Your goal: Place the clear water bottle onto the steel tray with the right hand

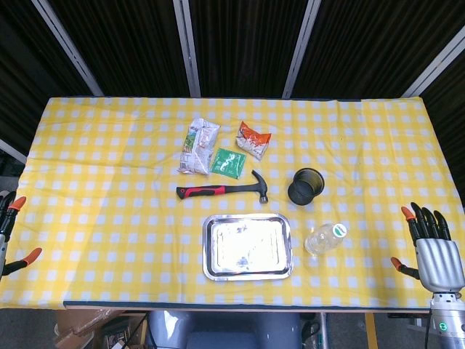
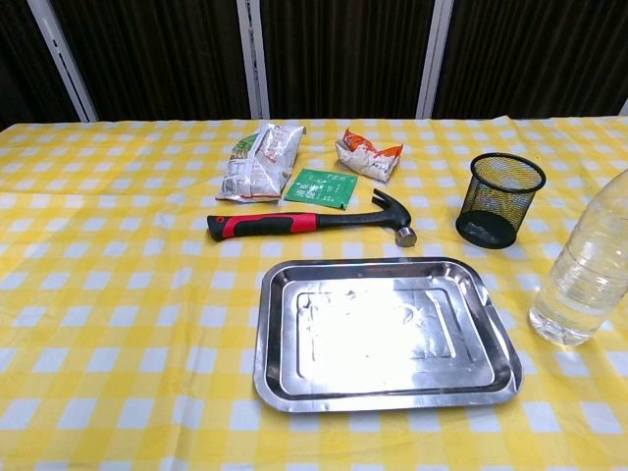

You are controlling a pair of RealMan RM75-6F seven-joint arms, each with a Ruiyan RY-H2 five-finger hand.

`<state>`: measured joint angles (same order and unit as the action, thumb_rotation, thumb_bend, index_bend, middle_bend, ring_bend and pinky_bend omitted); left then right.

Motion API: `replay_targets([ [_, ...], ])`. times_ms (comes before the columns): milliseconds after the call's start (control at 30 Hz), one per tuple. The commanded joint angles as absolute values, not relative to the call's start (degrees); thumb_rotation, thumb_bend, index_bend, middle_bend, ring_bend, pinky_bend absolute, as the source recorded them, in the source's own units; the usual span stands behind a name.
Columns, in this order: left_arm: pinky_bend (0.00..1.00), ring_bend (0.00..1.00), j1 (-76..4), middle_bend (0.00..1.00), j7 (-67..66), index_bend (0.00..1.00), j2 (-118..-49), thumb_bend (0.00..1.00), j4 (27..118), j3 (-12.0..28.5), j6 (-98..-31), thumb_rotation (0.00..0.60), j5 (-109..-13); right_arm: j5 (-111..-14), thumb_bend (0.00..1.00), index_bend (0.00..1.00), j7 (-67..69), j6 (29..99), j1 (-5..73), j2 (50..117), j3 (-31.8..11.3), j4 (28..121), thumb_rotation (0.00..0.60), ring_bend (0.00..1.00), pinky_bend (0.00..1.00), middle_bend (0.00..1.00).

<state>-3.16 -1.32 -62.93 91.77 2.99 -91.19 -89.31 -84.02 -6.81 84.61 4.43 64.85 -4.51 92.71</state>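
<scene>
The clear water bottle [image 1: 325,238] [image 2: 587,267] stands upright on the yellow checked cloth, just right of the steel tray [image 1: 248,246] [image 2: 385,333], which lies empty near the table's front edge. My right hand [image 1: 433,243] hangs open at the table's right edge, well to the right of the bottle, holding nothing. Only the orange fingertips of my left hand [image 1: 9,233] show at the far left edge of the head view, apart and empty. The chest view shows neither hand.
A black mesh pen cup [image 1: 306,186] [image 2: 498,199] stands behind the bottle. A red-handled hammer [image 1: 224,189] [image 2: 312,222] lies just behind the tray. Further back lie a white snack bag [image 1: 197,145], a green packet [image 1: 227,161] and an orange-white bag [image 1: 253,139].
</scene>
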Motion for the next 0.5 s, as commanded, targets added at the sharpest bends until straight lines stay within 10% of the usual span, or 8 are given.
replay_targets([
  [33,0.0,0.0,-3.2,0.0,-1.5,0.05,-62.89,0.19,91.89,2.96,-91.09,0.6,-89.3,-84.11,0.21,0.07,-6.7,84.75,4.38,64.81,-4.5,92.75,0.6,0.0,0.0,0.03],
  [500,0.0,0.0,-3.01,0.0,-1.09,0.05,-62.79,0.19,92.05,2.97,-91.86,0.6,-89.92,-84.68,0.21,0.07,-5.35,85.15,4.05,64.24,-4.23,93.14,0.6,0.0,0.0,0.03],
])
